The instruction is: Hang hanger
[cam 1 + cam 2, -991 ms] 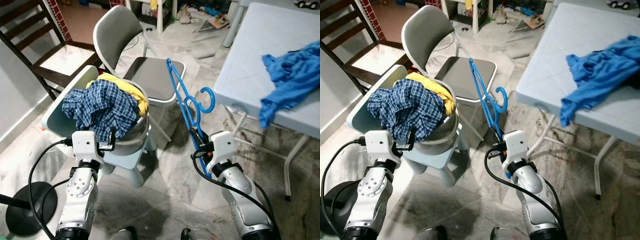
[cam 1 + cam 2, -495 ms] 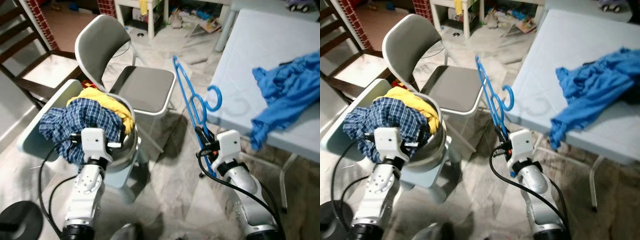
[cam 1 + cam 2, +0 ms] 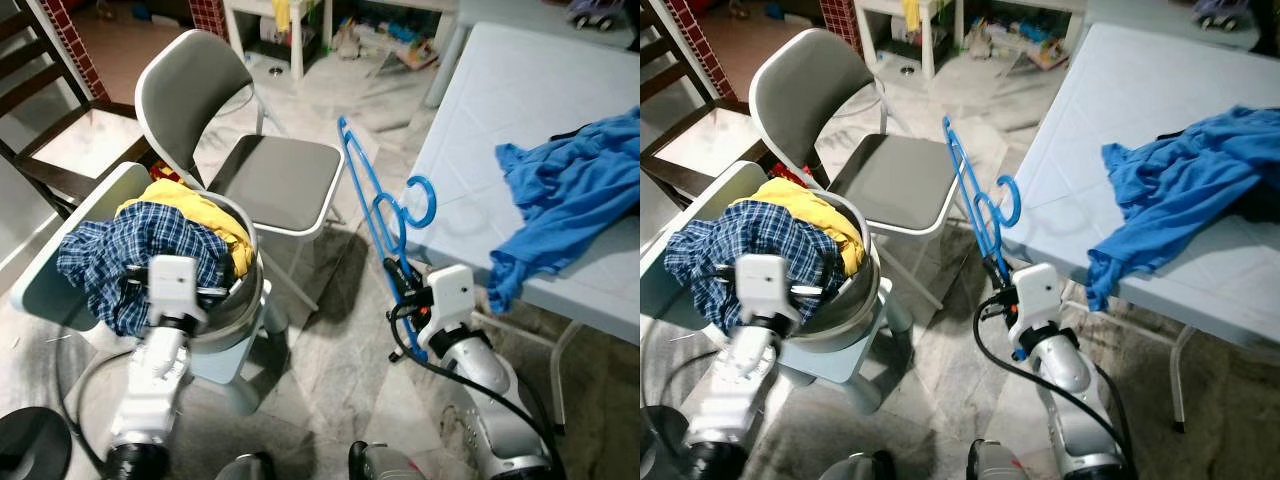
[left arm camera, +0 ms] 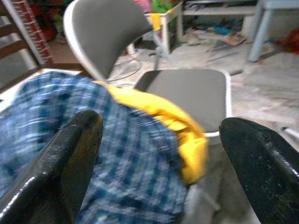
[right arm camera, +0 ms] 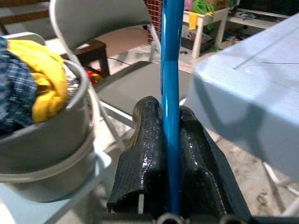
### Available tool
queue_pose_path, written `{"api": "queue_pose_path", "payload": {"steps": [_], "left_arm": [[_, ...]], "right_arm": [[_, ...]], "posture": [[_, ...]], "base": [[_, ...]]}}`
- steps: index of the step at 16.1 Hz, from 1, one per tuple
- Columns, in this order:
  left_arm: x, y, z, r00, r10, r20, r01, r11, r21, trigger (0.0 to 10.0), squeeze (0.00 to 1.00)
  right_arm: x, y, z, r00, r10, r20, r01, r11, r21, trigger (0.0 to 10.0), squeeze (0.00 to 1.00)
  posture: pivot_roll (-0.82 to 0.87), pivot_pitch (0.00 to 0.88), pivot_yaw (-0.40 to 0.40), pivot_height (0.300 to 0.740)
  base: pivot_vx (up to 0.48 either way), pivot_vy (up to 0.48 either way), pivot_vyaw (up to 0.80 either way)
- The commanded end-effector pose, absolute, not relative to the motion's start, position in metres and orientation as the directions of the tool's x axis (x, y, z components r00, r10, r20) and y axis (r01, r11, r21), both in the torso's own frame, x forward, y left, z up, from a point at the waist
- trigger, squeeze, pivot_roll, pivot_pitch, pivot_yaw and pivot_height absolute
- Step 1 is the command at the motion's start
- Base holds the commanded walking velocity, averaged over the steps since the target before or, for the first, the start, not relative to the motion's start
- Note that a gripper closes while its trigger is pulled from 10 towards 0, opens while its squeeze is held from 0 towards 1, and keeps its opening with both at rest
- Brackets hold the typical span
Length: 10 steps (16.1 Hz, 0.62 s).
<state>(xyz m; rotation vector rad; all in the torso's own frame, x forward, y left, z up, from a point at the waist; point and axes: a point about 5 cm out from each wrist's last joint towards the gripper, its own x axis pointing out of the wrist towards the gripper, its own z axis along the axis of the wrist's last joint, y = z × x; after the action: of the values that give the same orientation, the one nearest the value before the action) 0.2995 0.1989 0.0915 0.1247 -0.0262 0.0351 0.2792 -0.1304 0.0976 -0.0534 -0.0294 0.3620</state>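
Gripping blue hanger [image 3: 378,209], right tool [image 5: 171,122]; no legible writing.

A bright blue hanger [image 3: 378,215], a blue-and-white checked shirt [image 3: 130,255] over a yellow garment [image 3: 205,205], a blue cloth [image 3: 570,200] on the pale desk [image 3: 480,120].

A pale marble-tiled floor [image 3: 340,330], streaked with grey and dirt, runs under everything, and a grey folding chair [image 3: 270,175] stands ahead of and between the two arms with a dark wooden chair [image 3: 50,160] beyond it on the left arm's side. A light blue plastic table [image 3: 500,150] lies off the right arm's outer side, a crumpled blue cloth [image 3: 570,200] lying on it. Farther back are a red brick post [image 3: 70,45] and a small white table [image 3: 290,25] with scattered clutter around it on the floor.
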Motion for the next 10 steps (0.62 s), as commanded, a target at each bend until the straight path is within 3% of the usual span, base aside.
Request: {"api": "queue_pose_path", "payload": {"steps": [1, 3, 10], "left_arm": [[0.302, 0.209, 0.088, 0.998, 0.056, 0.006, -0.057, 0.989, 0.136, 10.0, 0.0], [0.313, 0.222, 0.087, 0.995, 0.099, -0.032, -0.093, 0.984, 0.15, 10.0, 0.0], [0.345, 0.232, 0.089, 0.98, 0.154, -0.127, -0.14, 0.984, 0.112, 10.0, 0.0]], "right_arm": [[0.276, -0.127, 0.102, 0.926, 0.377, 0.028, -0.375, 0.925, -0.062, 10.0, 0.0], [0.269, -0.13, 0.102, 0.924, 0.381, 0.012, -0.38, 0.923, -0.067, 10.0, 0.0], [0.234, -0.148, 0.109, 0.935, 0.351, -0.054, -0.355, 0.929, -0.102, 10.0, 0.0]], "posture": [[-0.18, 0.24, -0.012, 0.74], [-0.2, 0.277, -0.028, 0.74], [-0.33, 0.395, -0.09, 0.74]], "base": [[0.0, 0.0, 0.0], [0.0, 0.0, 0.0], [0.0, 0.0, 0.0]]}}
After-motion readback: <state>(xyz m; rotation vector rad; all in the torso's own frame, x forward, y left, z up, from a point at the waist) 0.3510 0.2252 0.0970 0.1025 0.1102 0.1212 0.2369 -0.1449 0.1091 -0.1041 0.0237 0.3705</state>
